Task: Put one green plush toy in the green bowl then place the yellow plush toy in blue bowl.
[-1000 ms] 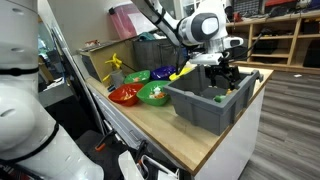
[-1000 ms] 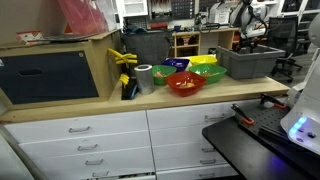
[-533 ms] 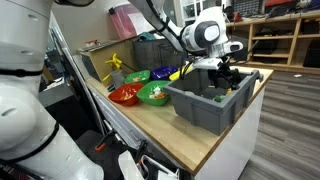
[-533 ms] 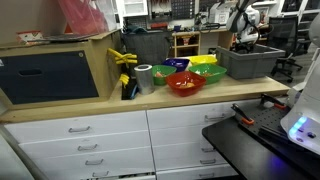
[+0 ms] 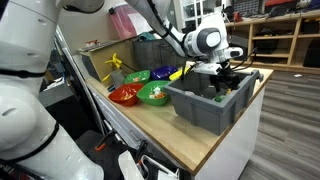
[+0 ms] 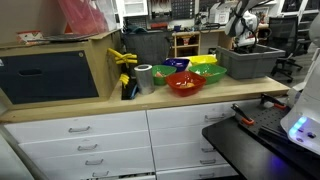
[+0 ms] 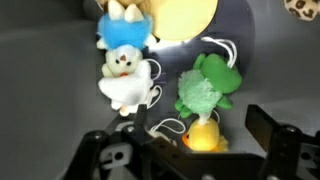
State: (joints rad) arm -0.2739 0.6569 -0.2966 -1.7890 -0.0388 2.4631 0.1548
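Note:
In the wrist view a bright green plush toy (image 7: 207, 85) lies on the dark floor of the grey bin (image 5: 205, 108), with the yellow plush toy (image 7: 203, 137) just below it. My gripper (image 7: 200, 140) hangs open in the bin, its fingers on either side of the yellow toy without touching it. In both exterior views the gripper (image 5: 222, 76) (image 6: 240, 38) reaches down into the bin. The green bowl (image 5: 150, 101) sits left of the bin, and the blue bowl (image 6: 178, 65) stands behind the other bowls.
A white and blue plush rabbit (image 7: 125, 70) lies in the bin beside the green toy. A red bowl (image 5: 124, 97), another green bowl (image 5: 137, 76) and a long yellow piece (image 5: 181, 73) crowd the counter by the bin. A metal can (image 6: 144, 77) stands further along.
The gripper has come down a little into the bin. Its jaws have stayed open and the toys have not moved.

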